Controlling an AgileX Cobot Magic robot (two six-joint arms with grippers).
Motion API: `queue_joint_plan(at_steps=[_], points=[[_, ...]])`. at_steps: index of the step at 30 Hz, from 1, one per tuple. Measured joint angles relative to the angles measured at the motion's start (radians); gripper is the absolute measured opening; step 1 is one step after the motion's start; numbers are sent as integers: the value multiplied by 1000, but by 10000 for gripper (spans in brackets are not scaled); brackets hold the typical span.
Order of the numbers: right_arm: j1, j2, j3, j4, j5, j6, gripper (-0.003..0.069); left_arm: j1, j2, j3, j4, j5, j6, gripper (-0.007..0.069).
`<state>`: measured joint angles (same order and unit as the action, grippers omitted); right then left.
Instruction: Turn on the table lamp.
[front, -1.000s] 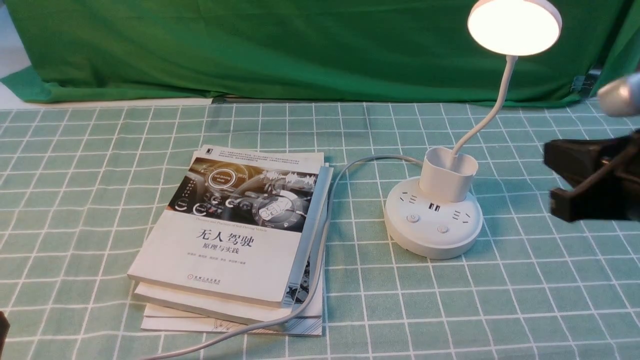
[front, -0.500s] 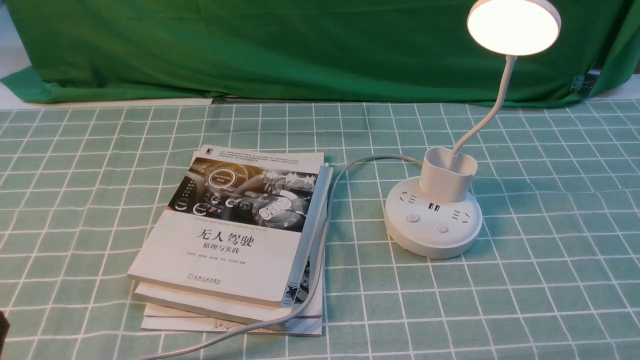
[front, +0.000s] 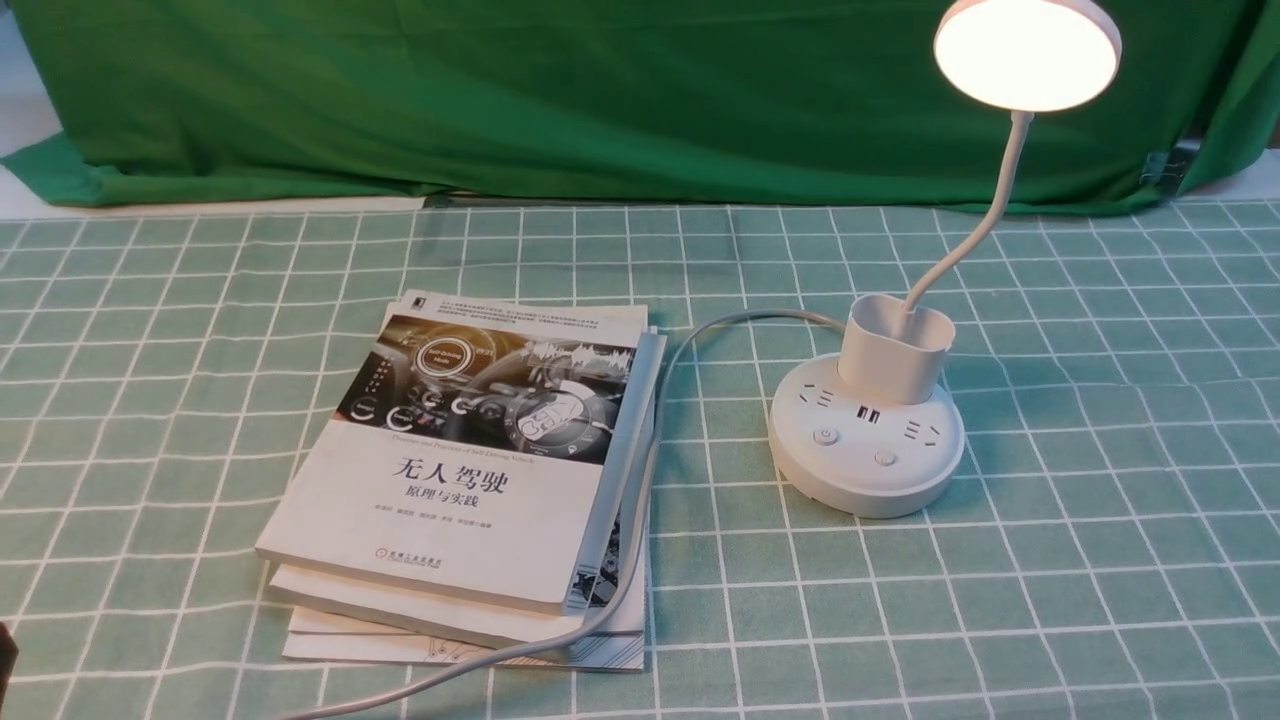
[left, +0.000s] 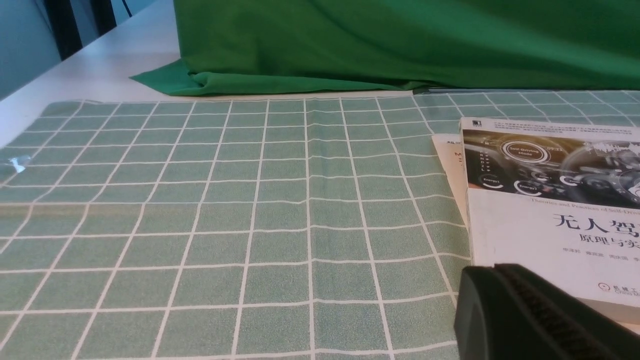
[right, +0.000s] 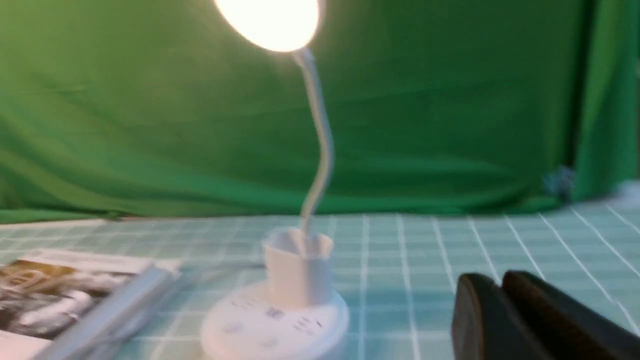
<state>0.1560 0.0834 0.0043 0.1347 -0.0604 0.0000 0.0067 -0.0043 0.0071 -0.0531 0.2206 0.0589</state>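
The white table lamp (front: 866, 440) stands right of centre on the checked cloth, its round disc head (front: 1028, 52) glowing. Its base carries sockets and two buttons (front: 825, 436), and a cup-shaped holder (front: 895, 348) holds the gooseneck. The grey cord (front: 640, 500) runs over the books to the front edge. In the right wrist view the lamp (right: 280, 320) appears blurred, with my right gripper (right: 500, 285) shut and empty off to its side. My left gripper (left: 495, 272) is shut and empty, low beside the books. Only the tip of my left gripper shows in the front view, at the lower left edge.
A stack of three books (front: 470, 470) lies left of the lamp, with the cord draped across its right edge; its cover (left: 550, 200) fills the left wrist view's side. A green curtain (front: 600, 90) hangs behind the table.
My right arm, seen at the right edge of the front view one second ago, has pulled out of that view. The lamp stays lit and nothing on the table has moved.
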Motion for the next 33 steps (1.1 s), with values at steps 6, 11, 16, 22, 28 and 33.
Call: queue_joint_plan(at_steps=[6, 11, 16, 22, 28, 33], points=[[-126, -80, 7, -124, 229, 117, 135, 0, 0, 0, 0, 0, 0, 21], [-126, -81, 7, -135, 273, 125, 149, 0, 0, 0, 7, 0, 0, 21], [-127, -81, 7, -129, 275, 130, 158, 0, 0, 0, 10, 0, 0, 21], [-127, -81, 7, -129, 275, 132, 180, 0, 0, 0, 10, 0, 0, 21], [-127, -81, 7, -129, 276, 132, 195, 0, 0, 0, 10, 0, 0, 21], [-127, -81, 7, -129, 276, 133, 209, 0, 0, 0, 10, 0, 0, 21]])
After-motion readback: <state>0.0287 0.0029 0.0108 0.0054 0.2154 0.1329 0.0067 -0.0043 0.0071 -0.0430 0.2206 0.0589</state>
